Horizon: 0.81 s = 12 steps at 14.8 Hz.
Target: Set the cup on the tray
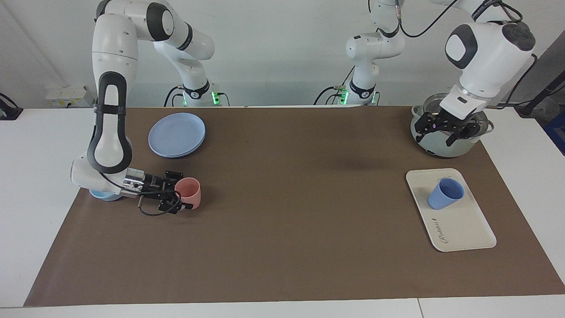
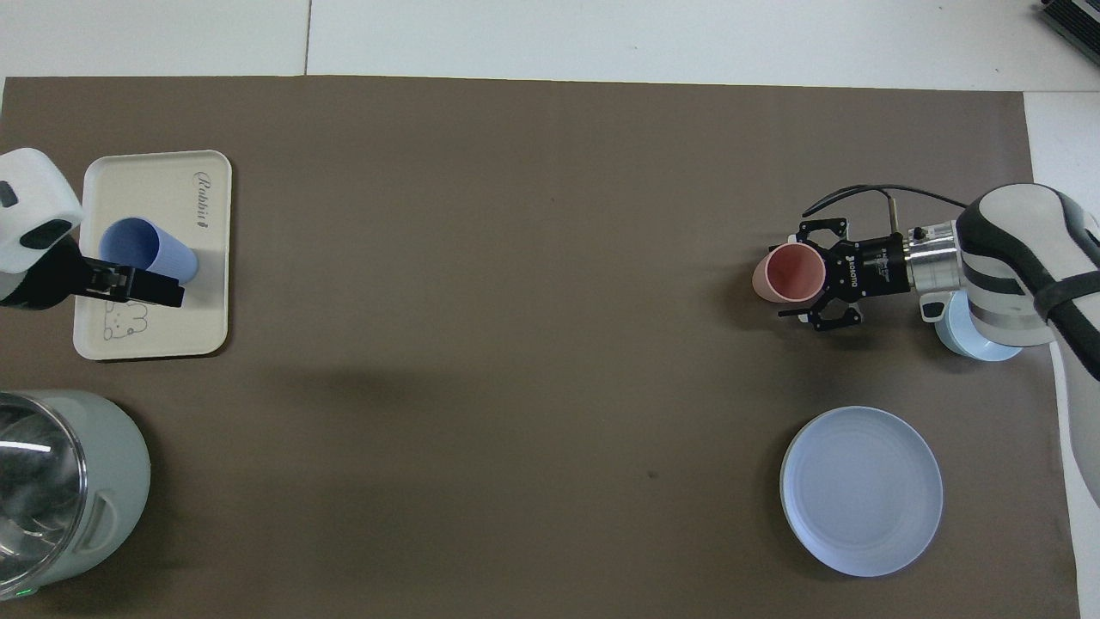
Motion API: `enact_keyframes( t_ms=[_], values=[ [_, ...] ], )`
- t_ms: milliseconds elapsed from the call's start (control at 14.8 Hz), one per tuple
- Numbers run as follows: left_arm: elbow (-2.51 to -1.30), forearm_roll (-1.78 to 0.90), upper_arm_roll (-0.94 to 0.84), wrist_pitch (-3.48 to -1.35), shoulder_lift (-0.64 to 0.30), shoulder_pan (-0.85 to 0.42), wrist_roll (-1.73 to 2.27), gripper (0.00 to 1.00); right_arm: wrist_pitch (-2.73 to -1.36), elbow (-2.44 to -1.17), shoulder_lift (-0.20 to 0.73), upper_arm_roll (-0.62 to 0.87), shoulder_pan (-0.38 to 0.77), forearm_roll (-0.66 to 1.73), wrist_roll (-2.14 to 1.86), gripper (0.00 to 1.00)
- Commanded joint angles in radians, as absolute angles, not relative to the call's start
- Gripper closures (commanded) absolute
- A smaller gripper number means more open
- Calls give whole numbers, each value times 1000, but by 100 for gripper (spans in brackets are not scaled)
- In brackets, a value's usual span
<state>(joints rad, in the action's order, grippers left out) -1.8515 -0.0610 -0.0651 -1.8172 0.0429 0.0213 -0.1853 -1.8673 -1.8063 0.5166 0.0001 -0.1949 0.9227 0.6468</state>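
Observation:
The periwinkle-blue cup stands mouth up on the cream-white tray at the left arm's end of the table. It also shows in the overhead view on the tray, near the bear drawing. My left gripper is open and empty, raised in the air over the tray, clear of the cup; it shows in the overhead view too. My right gripper is low at the right arm's end, open, with a pink cup between its fingers.
A grey-green pot with a glass lid stands nearer to the robots than the tray. A round blue plate lies at the right arm's end. A light-blue bowl sits under the right arm's wrist. A brown mat covers the table.

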Motion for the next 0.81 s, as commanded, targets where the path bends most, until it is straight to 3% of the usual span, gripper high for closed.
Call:
enact_keyframes(
  t_ms=[0, 270, 541, 743],
  values=[
    [-1902, -34, -54, -1798, 90, -64, -77, 0, -1948, -1835, 459, 3, -167, 786, 559, 2],
    [-1858, -34, -51, -1732, 101, -94, -44, 0, -2000, -1832, 421, 5, -152, 541, 455, 1],
    [-1685, -34, -40, -1588, 83, -61, -58, 0, -2026, -1829, 345, 5, -84, 260, 318, 1],
    [-1522, -32, -40, -1444, 14, -57, -60, 0, -2111, -1818, 327, 12, -78, 178, 301, 1]
  ],
)
